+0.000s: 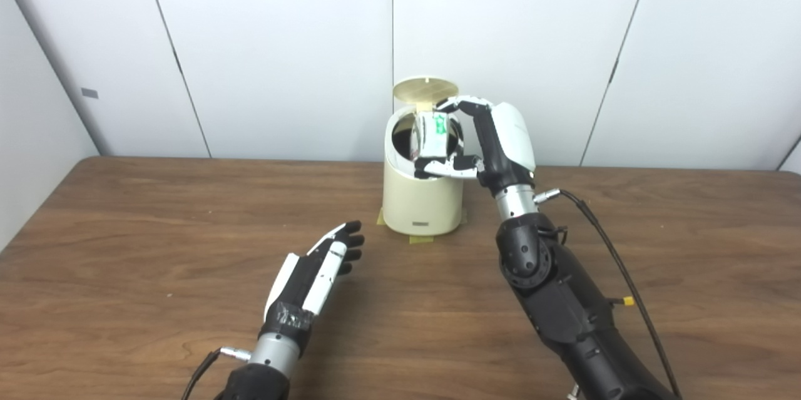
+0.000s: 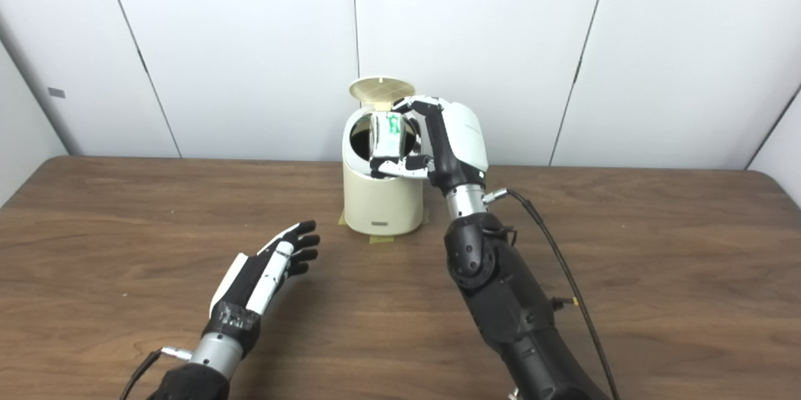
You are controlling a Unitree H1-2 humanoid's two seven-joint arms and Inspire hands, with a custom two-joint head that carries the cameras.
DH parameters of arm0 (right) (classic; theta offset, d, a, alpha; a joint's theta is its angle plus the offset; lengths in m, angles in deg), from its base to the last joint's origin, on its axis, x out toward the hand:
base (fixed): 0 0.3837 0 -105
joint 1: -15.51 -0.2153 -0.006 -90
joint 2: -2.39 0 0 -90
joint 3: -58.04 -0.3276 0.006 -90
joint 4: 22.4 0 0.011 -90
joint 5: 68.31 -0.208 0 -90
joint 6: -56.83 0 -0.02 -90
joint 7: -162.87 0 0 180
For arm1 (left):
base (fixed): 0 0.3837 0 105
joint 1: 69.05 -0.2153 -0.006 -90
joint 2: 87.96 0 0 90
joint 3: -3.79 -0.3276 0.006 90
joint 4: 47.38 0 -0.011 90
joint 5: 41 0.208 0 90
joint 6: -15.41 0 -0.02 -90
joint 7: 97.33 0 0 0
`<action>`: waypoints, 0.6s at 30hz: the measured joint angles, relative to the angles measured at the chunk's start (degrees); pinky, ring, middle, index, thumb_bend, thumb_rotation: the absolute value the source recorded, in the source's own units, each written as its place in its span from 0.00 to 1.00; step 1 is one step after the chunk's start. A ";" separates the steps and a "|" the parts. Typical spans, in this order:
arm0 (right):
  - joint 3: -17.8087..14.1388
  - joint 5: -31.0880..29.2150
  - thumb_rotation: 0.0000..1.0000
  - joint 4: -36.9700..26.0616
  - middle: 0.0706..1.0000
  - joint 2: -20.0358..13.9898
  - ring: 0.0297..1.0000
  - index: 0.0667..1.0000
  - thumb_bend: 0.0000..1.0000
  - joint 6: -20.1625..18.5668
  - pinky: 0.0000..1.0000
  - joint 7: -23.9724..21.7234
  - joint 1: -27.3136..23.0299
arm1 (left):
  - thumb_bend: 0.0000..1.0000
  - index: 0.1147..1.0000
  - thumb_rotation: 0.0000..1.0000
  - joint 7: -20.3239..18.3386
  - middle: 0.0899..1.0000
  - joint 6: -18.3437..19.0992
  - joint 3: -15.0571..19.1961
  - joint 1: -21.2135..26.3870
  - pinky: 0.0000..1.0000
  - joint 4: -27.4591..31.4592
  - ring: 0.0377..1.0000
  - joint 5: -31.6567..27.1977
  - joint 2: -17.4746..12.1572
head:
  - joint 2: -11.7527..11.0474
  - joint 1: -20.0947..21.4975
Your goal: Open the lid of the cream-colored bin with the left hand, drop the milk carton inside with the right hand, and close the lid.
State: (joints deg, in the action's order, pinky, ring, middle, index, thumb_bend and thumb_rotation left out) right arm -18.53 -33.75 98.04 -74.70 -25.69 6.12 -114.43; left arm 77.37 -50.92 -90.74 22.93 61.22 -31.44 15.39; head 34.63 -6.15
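left eye view: the round cream-colored plastic bin [image 1: 423, 200] stands at twelve o'clock on the brown wooden desk [image 1: 125, 250], its flat round lid [image 1: 425, 89] tipped up so the mouth is free. the right robot hand [image 1: 466, 140] grips the small white milk carton with green print [image 1: 432, 136] right over that mouth, likely ready to let go.

right eye view: the left robot hand [image 2: 275, 262] hovers empty at seven o'clock of the bin, fingers spread, apparently waiting to shut the lid. count: one bin, one lid, one carton, two hands.
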 measured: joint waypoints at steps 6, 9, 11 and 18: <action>-0.04 -0.09 0.14 -0.45 0.71 -0.04 0.77 0.46 0.52 -0.52 0.94 -0.75 0.00 | 0.42 0.88 0.94 0.02 0.86 -0.03 -0.23 0.01 0.86 -0.01 0.85 -0.17 -0.29 | 0.00 0.18; -0.16 -0.47 0.14 -0.40 0.68 -0.14 0.72 0.46 0.52 -0.28 0.75 -0.84 0.00 | 0.39 0.87 0.91 0.02 0.85 -0.07 -0.45 0.09 0.85 -0.20 0.84 -0.10 -0.62 | -0.26 0.26; -0.19 -0.76 0.14 -0.22 0.67 -0.25 0.70 0.46 0.52 0.15 0.69 -0.73 0.00 | 0.39 0.86 0.91 0.04 0.85 -0.08 -0.57 0.16 0.85 -0.47 0.84 -0.01 -0.78 | -0.35 0.26; -0.71 -1.92 0.13 0.61 0.62 -0.64 0.66 0.46 0.52 2.41 0.63 0.22 0.02 | 0.35 0.86 0.89 0.04 0.86 -0.11 -0.84 0.44 0.86 -0.59 0.86 0.13 -1.09 | -0.53 0.18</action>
State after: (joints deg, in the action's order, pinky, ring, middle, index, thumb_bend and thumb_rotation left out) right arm -19.25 -35.67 98.65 -75.35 -23.28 6.35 -114.41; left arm 77.41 -51.02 -91.59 23.37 60.63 -31.31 14.30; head 34.10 -5.98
